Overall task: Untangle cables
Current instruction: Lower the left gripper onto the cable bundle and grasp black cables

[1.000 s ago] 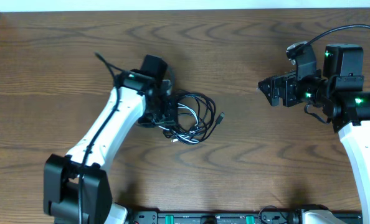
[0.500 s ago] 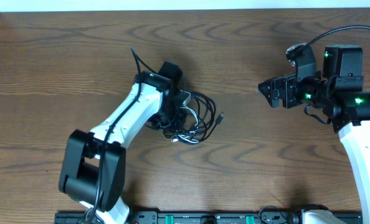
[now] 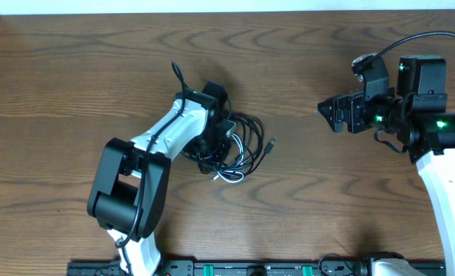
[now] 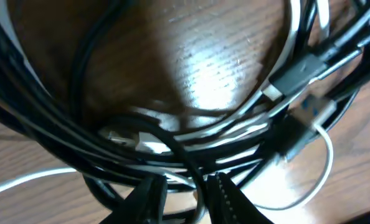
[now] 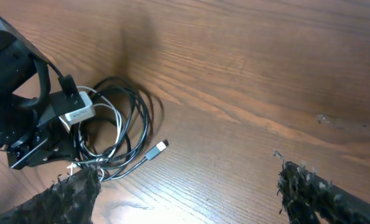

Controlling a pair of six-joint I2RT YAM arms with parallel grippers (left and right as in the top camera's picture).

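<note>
Even light, glare, blurry wrist close-up

Robotics lab bench: 2 white-and-black robot arms (image 3: 158, 138) on a dark wood-grain tabletop (image 3: 289, 46), black green-lit electronics rail (image 3: 250, 268) at its near edge

Your right end effector (image 5: 191, 202) hangs with its fingers (image 5: 79, 199) spread wide apart above the worktop (image 5: 247, 74). At the left you see the cables (image 5: 119, 121) in a looped heap. The left arm (image 5: 14, 93) touches the heap's left side, and one plug (image 5: 161, 146) trails out to the right.
</note>
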